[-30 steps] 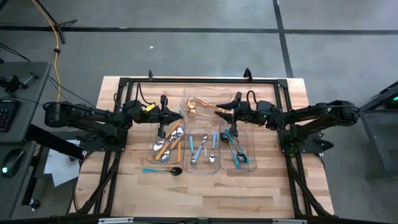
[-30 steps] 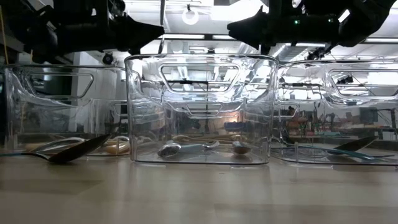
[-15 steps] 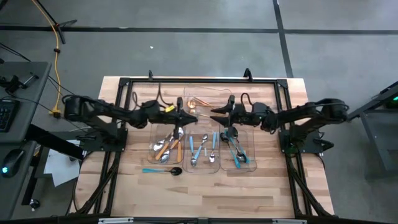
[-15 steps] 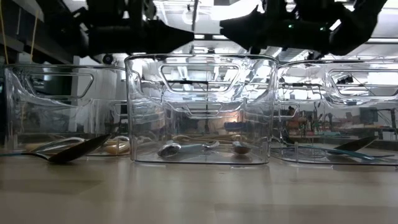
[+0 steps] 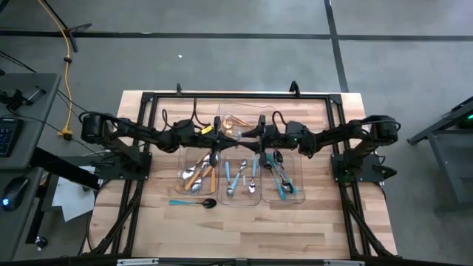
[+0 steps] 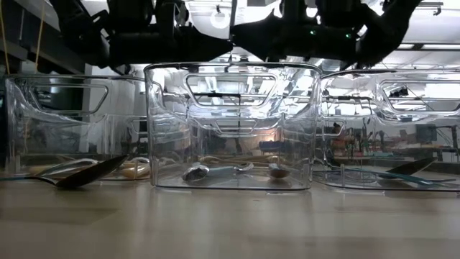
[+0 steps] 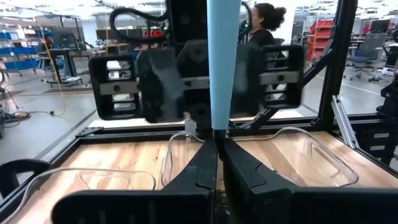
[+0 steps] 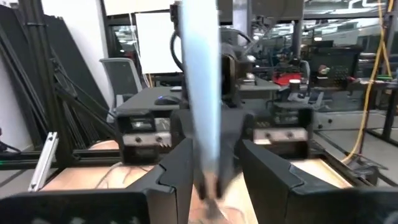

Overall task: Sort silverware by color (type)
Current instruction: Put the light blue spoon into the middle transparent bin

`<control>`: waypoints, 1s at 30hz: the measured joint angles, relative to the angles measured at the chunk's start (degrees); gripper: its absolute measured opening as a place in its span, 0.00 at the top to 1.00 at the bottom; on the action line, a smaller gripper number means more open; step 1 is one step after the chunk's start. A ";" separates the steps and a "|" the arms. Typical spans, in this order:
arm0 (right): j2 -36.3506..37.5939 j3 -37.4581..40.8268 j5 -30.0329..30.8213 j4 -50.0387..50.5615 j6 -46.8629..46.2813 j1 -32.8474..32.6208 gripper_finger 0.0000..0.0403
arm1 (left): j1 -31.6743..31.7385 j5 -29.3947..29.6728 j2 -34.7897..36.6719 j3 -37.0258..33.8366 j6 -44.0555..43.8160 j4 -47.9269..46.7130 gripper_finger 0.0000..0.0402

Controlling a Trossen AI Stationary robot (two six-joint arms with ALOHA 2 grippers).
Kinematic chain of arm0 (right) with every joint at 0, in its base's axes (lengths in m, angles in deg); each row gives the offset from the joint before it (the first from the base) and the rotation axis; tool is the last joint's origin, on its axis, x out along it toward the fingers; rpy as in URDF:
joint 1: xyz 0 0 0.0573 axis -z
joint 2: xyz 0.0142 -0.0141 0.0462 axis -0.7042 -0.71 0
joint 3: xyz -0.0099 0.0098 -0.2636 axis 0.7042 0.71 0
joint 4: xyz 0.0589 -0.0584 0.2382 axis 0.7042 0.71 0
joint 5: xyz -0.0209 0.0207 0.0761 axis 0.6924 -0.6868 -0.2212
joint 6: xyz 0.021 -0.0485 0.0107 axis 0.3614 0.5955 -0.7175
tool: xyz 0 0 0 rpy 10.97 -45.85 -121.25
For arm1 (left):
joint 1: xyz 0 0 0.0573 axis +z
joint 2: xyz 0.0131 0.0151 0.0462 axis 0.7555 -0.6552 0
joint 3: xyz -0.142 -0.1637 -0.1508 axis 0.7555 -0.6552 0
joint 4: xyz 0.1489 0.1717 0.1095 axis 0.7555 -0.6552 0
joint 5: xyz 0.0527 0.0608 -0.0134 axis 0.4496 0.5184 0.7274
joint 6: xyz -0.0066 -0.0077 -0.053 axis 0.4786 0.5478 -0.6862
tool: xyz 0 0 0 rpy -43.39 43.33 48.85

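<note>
My left gripper (image 5: 228, 137) (image 7: 216, 140) is shut on a piece of silverware with a light-blue handle (image 7: 222, 62) that stands upright above the clear trays. My right gripper (image 5: 253, 137) (image 8: 216, 144) faces it, open, one finger on either side of the same handle (image 8: 202, 93); I cannot tell whether a finger touches it. Orange-handled pieces (image 5: 199, 174) lie in the left tray, light-blue ones (image 5: 240, 177) in the middle tray, teal ones (image 5: 281, 177) in the right tray and gold ones (image 5: 238, 123) in the far tray. A dark teal-handled spoon (image 5: 192, 202) lies flat on the table. My left gripper pinches the light-blue handle at its lower part (image 7: 216, 124) between its two fingertips. The fingers come in level from the table's left and lie across the handle. The handle rises upright from the fingertips, clear of the trays; what hangs below them is hidden.
Four clear plastic trays (image 6: 231, 126) stand close together under both grippers at the table's middle. A black frame (image 5: 236, 94) runs along the far edge and down both sides. Bare wood (image 5: 244, 229) lies toward the near edge.
My left gripper has carried the upright light-blue piece toward the table's right, over the trays. My right gripper has come toward the table's left to meet it, and its fingers now stand around the handle. Neither gripper's opening has changed.
</note>
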 joint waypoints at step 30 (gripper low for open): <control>1.26 -5.62 2.67 11.66 1.93 -1.43 0.85 | 0.28 1.30 1.36 -1.03 0.04 -1.68 1.00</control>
